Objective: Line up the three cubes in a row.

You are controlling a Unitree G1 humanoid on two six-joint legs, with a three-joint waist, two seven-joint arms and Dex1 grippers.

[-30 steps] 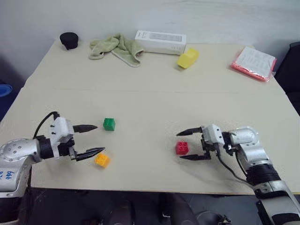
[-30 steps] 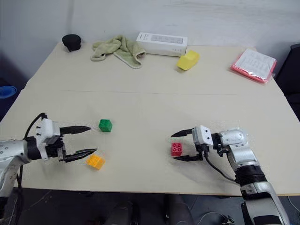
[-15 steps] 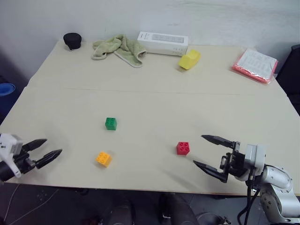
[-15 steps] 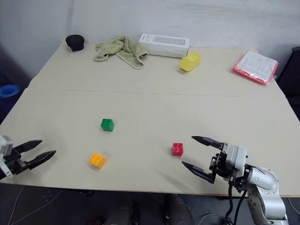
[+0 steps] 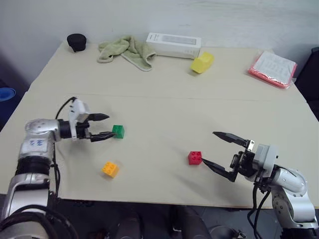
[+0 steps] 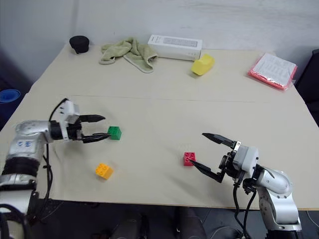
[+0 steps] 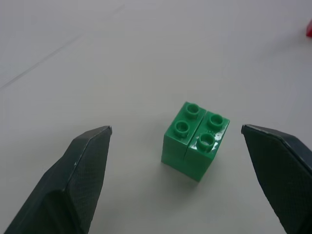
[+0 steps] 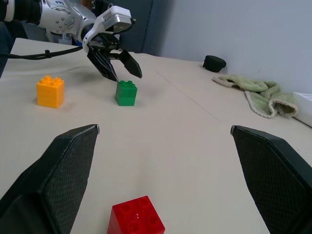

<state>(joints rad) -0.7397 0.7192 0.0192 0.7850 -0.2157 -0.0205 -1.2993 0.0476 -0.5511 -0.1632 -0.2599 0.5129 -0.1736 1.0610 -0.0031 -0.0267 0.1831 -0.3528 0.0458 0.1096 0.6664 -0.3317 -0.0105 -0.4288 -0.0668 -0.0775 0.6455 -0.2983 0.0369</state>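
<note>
Since half a second ago the left gripper (image 5: 103, 126) has swung in from the table's (image 5: 164, 99) near edge to the green cube (image 5: 118, 131), fingers spread to straddle it, while the orange-yellow cube (image 5: 109, 169) lies untouched nearer. Its wrist view shows the green cube between both fingers, apart from each. From the right wrist, the right gripper (image 5: 223, 154) gapes empty back from the red cube (image 8: 136, 215), pointing level above it, not aimed to grasp.

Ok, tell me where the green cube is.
In the head view, the green cube sits left of centre on the table, just ahead of the open left claw, orange cube nearer the front edge.
</note>
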